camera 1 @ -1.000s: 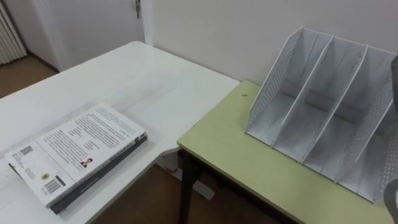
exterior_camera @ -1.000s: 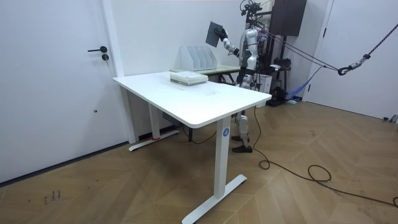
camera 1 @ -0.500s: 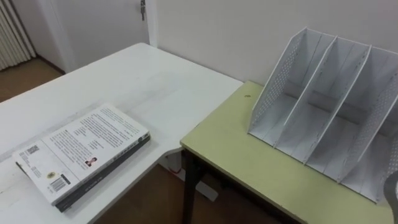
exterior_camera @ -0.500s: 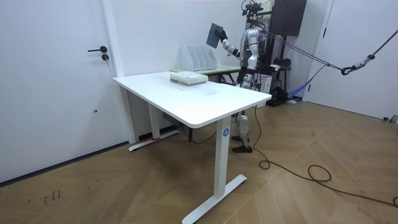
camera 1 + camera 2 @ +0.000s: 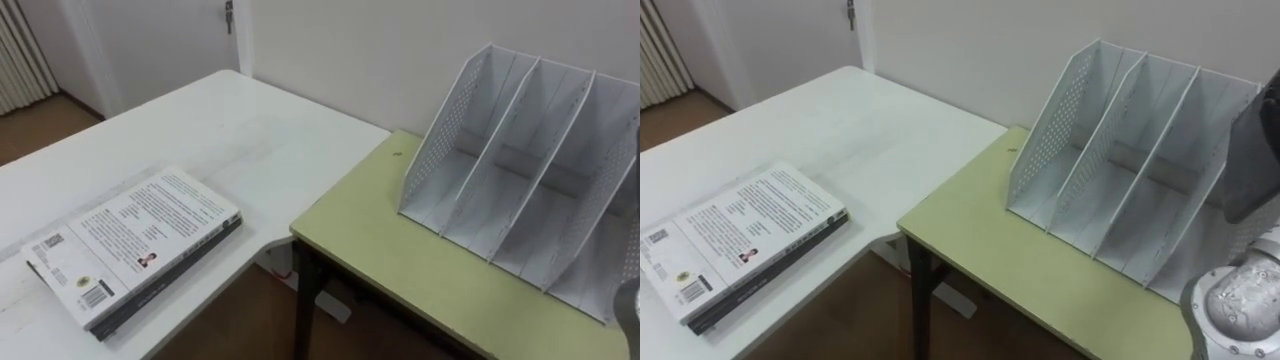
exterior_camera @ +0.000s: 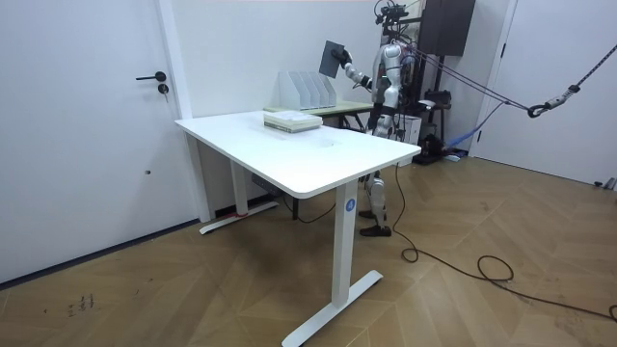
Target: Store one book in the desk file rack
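Your right hand [image 6: 348,69] is closed on the dark book [image 6: 335,56]; the fingers themselves are too small to make out. The book is raised in the air, tilted, above the file rack [image 5: 520,170] and clear of it. The rack stands on the green desk [image 5: 400,260], its slots facing you. You stand at that desk, on the room view's right of the rack. Left of the rack, well apart, a stack of books [image 5: 135,245] lies flat on the white table [image 5: 200,130].

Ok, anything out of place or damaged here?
Nothing stands out: the file rack stands upright and empty on the green desk, and the book stack lies flat on the white table, near its edge.
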Robot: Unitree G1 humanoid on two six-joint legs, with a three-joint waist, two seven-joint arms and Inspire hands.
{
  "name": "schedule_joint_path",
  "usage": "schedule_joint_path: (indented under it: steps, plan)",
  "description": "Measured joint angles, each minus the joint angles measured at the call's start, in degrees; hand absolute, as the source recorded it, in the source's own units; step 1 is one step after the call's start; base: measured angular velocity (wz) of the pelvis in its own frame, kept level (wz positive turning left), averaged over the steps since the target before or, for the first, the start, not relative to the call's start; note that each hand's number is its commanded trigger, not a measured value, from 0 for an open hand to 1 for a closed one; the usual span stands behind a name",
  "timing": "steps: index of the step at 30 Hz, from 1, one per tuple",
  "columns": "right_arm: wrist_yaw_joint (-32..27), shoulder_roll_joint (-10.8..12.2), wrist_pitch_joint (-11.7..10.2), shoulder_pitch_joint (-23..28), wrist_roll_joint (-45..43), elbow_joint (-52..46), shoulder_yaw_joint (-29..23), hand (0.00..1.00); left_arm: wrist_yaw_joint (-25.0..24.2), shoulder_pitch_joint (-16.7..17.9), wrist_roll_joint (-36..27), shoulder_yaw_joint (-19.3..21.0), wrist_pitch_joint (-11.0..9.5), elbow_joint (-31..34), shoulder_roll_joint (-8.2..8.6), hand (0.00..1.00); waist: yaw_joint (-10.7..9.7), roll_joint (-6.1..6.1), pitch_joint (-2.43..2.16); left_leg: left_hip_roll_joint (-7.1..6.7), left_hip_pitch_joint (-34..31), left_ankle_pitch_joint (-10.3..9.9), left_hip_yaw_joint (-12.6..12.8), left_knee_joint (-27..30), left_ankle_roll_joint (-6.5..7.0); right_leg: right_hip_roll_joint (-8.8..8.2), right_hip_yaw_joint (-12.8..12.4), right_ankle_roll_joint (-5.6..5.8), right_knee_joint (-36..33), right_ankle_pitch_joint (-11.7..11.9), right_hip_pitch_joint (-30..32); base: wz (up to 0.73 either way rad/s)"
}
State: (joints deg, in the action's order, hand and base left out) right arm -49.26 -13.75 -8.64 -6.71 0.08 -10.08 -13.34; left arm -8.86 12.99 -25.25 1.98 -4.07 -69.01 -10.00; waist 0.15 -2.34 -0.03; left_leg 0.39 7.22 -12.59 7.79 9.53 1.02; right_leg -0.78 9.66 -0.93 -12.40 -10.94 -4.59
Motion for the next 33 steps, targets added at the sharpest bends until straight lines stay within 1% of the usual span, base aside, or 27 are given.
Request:
schedule_joint_path:
  steps: [5, 6, 9, 12, 13, 25, 33]
  plan:
    - [0.0, 0.0, 0.0, 0.0, 0.4, 0.0, 0.2, 1.0, 0.0, 0.0, 0.0, 0.0, 0.0, 0.0, 0.0, 0.0, 0.1, 0.0, -0.07, -0.02, 0.1, 0.0, 0.1, 0.0, 0.01, 0.0, 0.0, 0.04, 0.0, 0.0, 0.1, 0.0]
    - [0.1, 0.0, 0.0, 0.0, 0.7, 0.0, 0.3, 1.0, 0.0, 0.0, 0.0, 0.0, 0.0, 0.0, -0.01, 0.0, 0.2, 0.1, -0.25, -0.02, 0.2, 0.0, 0.1, 0.0, 0.01, -0.02, -0.1, 0.04, 0.0, 0.0, 0.5, 0.0]
    - [0.3, 0.0, 0.7, 0.0, 0.8, 0.0, 0.3, 1.0, 0.1, 0.0, 0.0, 0.0, 0.0, 0.0, -0.01, 0.0, 0.3, 0.01, -0.31, -0.03, 0.2, 0.0, 0.0, 0.1, 0.05, -0.03, -0.1, 0.04, -0.1, 0.0, 0.6, 0.0]
    - [0.9, 0.0, 1.2, 0.0, 1.8, 0.0, 0.3, 1.0, 0.3, 0.0, 0.0, 0.0, 0.0, 0.0, -0.03, 0.0, 0.3, -0.11, -0.28, -0.06, 0.2, 0.0, 0.1, 0.1, 0.05, -0.07, -0.1, 0.03, -0.1, -0.1, 0.6, 0.0]
    - [1.0, 0.0, 1.2, 0.0, 2.1, 0.0, 0.3, 1.0, 0.4, 0.0, 0.0, 0.0, 0.1, 0.0, -0.02, 0.0, 0.3, -0.3, -0.15, -0.08, 0.2, 0.1, 0.1, 0.1, 0.06, -0.09, -0.1, 0.02, -0.1, -0.1, 0.6, 0.0]
    - [1.9, 0.0, 1.2, 0.0, 2.1, 0.0, 0.4, 1.0, 1.2, 0.0, 0.0, 0.0, 0.4, 0.3, -0.02, 0.0, 0.4, -0.26, -0.19, -0.08, 0.1, 0.1, -0.1, 0.2, 0.08, -0.08, -0.1, 0.0, -0.1, -0.1, 0.6, 0.0]
    - [1.9, 0.0, 1.3, -0.1, 2.1, 0.0, 0.4, 1.0, 1.5, 0.0, 0.0, 0.0, 0.4, 0.3, -0.06, 0.0, 0.4, -0.59, -0.08, -0.1, 0.1, 0.1, -0.1, 0.2, 0.08, -0.1, -0.1, 0.0, -0.1, -0.1, 0.6, 0.0]
